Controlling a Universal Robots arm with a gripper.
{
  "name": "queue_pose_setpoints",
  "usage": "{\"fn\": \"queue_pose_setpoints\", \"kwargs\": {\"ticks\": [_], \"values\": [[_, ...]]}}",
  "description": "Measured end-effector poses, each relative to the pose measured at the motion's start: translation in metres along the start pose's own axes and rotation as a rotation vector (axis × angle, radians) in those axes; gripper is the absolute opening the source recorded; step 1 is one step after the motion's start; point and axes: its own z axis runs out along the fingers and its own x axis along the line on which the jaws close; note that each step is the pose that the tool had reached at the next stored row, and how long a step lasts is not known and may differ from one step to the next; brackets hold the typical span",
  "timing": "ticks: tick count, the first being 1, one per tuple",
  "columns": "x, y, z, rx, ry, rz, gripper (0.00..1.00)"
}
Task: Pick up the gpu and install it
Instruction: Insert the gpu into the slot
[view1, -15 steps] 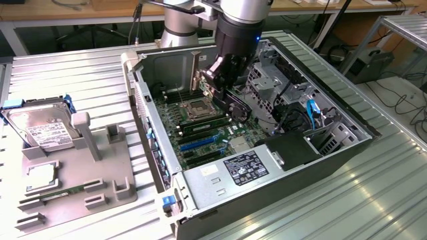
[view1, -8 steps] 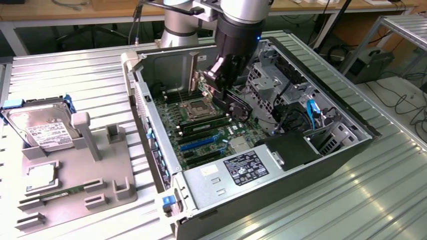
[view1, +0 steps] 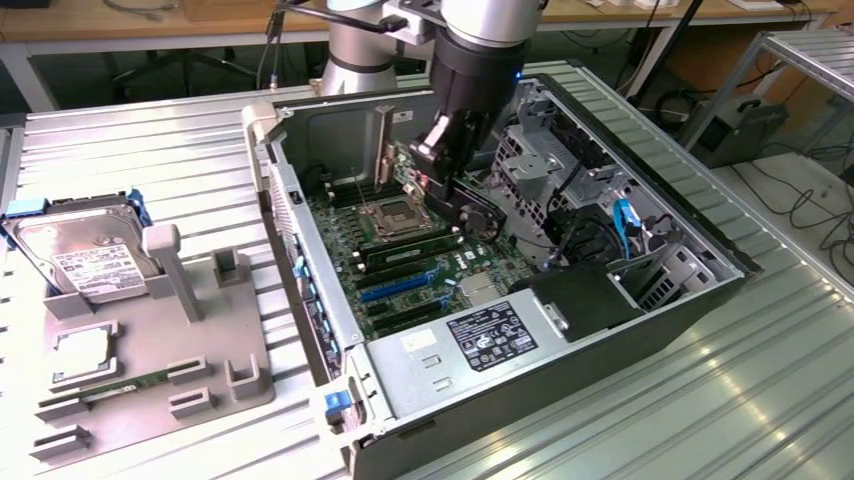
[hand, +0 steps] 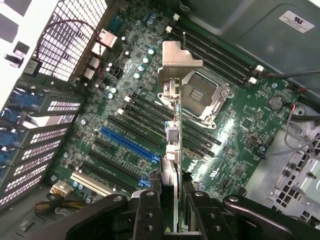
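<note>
I have the gripper clamped partway on the gpu — the jaws grip the card's upper edge and it hangs edge-on, its pale bracket leading out ahead. In the exterior view the arm holds the card inside the open computer case, above the motherboard and apart from it.

To do this step well, I judge the card's lower edge must run parallel with the blue slot, directly over it, and the bracket must line up with the rear slot covers — right now the card hangs nearer the processor socket than the slot, so I'd want it squared before any downward push. Descent should be straight, no twist.

Around: the memory slots lie between socket and blue slot; a drive cage crowds the gripper on the exterior view's right; loose cables sit near the board's edge. Outside the case, a hard drive rests on a grey fixture, well apart.
</note>
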Motion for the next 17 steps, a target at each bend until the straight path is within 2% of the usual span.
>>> {"fn": "queue_pose_setpoints", "kwargs": {"ticks": [17], "values": [[0.0000,0.0000,0.0001,-0.0035,0.0010,-0.128,0.26]]}}
